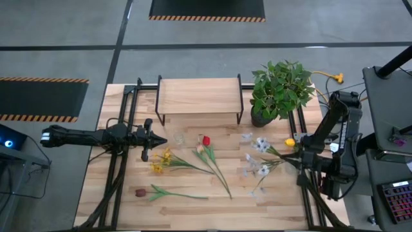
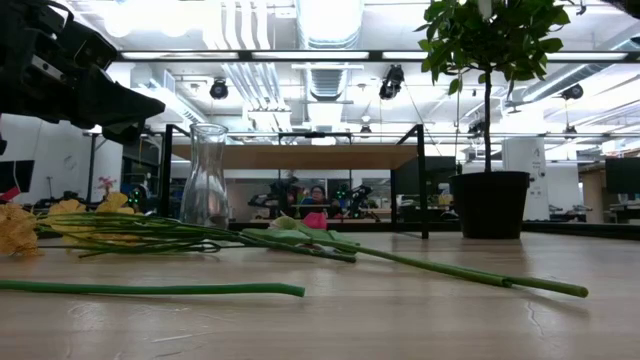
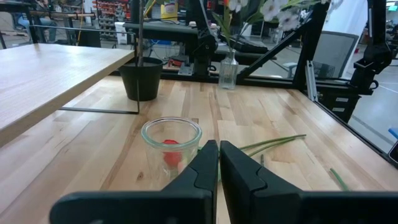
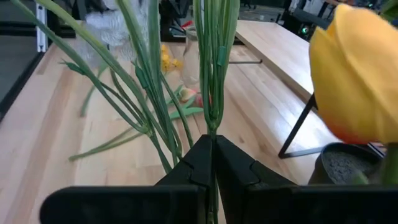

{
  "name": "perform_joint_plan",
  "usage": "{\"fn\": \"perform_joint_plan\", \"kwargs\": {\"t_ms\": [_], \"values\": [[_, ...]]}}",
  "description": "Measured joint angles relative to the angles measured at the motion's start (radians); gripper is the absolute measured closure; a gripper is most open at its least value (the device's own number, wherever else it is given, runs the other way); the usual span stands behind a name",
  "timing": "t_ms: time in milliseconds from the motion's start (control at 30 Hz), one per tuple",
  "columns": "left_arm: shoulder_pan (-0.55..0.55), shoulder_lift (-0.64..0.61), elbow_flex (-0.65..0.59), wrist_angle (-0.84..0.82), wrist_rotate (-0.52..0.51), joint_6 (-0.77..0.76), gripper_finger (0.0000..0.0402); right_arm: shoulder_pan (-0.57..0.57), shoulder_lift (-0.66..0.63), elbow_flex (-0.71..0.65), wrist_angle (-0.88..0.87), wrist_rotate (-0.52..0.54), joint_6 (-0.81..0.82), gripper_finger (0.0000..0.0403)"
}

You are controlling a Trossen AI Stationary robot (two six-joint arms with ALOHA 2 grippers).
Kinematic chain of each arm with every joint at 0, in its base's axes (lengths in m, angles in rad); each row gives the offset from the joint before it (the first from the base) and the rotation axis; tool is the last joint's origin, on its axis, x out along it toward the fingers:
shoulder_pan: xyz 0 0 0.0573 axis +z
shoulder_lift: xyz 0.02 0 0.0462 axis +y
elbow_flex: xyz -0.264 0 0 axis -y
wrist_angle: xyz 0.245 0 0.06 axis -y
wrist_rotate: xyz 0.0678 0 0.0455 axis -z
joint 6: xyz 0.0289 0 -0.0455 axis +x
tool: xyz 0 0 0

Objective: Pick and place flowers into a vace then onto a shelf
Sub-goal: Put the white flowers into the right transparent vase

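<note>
The left gripper (image 1: 159, 140) hovers low over the counter (image 1: 193, 206) with its jaws closed on nothing; the tips nearly meet. Just ahead of those jaws stands a small clear glass vase (image 3: 171, 144), upright and apart from them, with the red flower (image 1: 206, 140) lying beyond it. Yellow flowers (image 1: 162, 159) lie close beside the left jaws, and a dark maroon flower (image 1: 141, 192) rests further off toward the counter's near edge.

The right gripper (image 4: 210, 152) has its jaws clamped on a bunch of green stems (image 4: 214, 68), the pale white-lilac sprays (image 1: 259, 145) fanning out ahead of the jaws and a yellow flower head (image 4: 360, 81) close beside them.

The shelf (image 1: 199, 95) stands beyond both jaws at the far side, with a potted plant (image 1: 278, 90) next to it.
</note>
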State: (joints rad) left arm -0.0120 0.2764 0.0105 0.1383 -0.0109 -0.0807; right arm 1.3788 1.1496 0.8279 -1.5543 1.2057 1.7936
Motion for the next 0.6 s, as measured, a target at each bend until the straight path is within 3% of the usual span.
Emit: {"fn": "perform_joint_plan", "kwargs": {"t_ms": [600], "values": [[0.000,0.000,0.000,0.000,0.000,0.000,0.0402,0.000,0.000,0.005,0.031,0.002,0.009,0.0394]]}}
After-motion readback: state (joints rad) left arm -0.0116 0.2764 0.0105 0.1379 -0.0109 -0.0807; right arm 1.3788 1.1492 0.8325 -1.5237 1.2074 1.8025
